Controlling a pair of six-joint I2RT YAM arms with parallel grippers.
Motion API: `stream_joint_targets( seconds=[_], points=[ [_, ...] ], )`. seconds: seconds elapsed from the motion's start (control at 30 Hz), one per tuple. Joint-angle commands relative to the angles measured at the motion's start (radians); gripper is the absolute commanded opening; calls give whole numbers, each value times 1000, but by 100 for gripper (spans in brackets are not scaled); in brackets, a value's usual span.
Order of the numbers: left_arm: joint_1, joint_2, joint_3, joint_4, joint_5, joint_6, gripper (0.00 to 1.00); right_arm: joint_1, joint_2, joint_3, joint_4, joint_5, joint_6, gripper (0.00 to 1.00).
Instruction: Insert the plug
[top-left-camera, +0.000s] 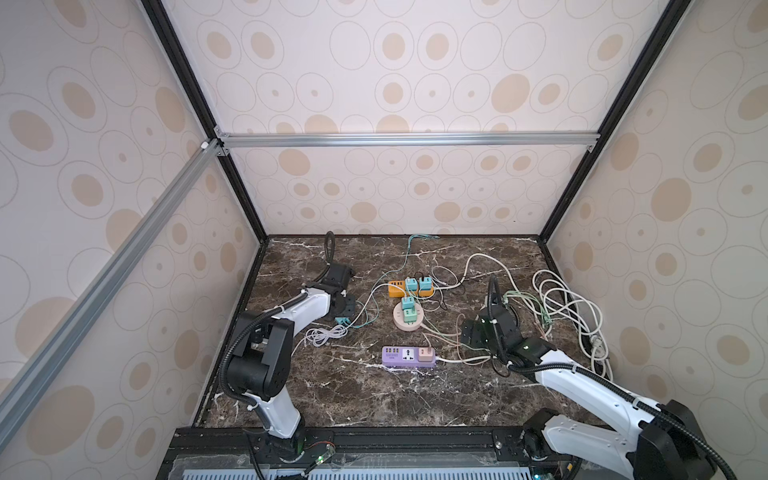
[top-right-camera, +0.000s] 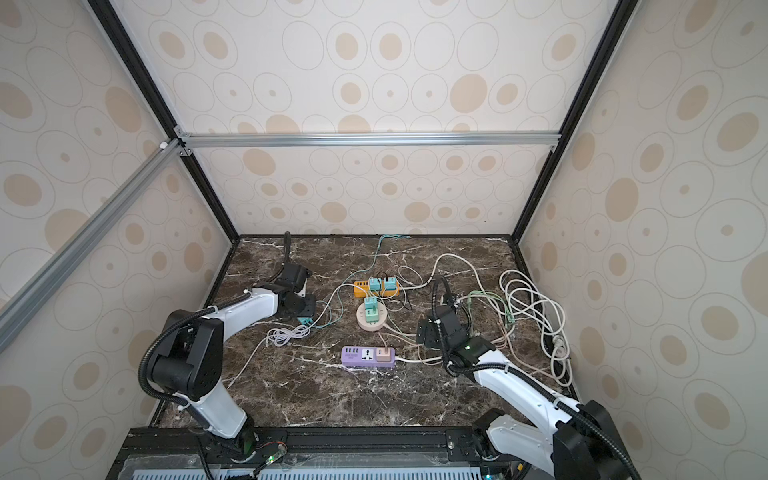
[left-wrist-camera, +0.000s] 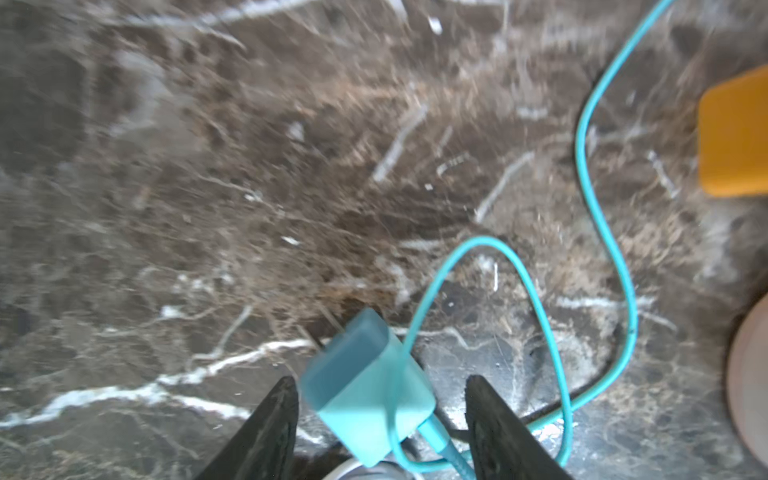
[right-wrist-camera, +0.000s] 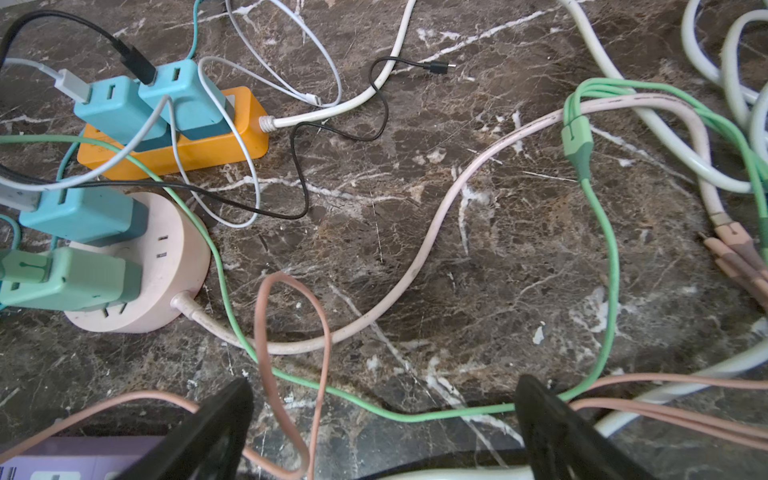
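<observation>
Marble table (left-wrist-camera: 208, 166): teal plug (left-wrist-camera: 365, 399) lies inside left end effector (left-wrist-camera: 380, 379).

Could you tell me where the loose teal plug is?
The teal plug lies left in both top views, within the open left gripper, by the white coil.

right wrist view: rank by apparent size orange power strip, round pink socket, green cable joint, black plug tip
1. Orange power strip and round pink socket: too alike to rank
2. Green cable joint
3. Black plug tip
</observation>
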Motion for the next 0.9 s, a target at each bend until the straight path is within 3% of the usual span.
stream_joint_targets(
  seconds=[0.0,0.13,0.2,0.33,0.6,0.87],
  points=[
    [0,58,30,-53,-38,74,65,-1,7,29,-8,-5,-6,99],
    [4,133,94,-44,-57,111,62,-1,6,26,-12,2,2,99],
    [11,168,119,-40,-99,90,55,-3,3,25,-13,3,3,99],
    [71,183,110,0,-67,33,45,-2,0,22,-16,13,0,99],
    [180,35,-46,153,-8,-102,36,-1,42,46,15,-23,-28,99],
    [192,-195,-139,207,34,-149,33,48,104,71,211,-279,-195,99]
  ],
)
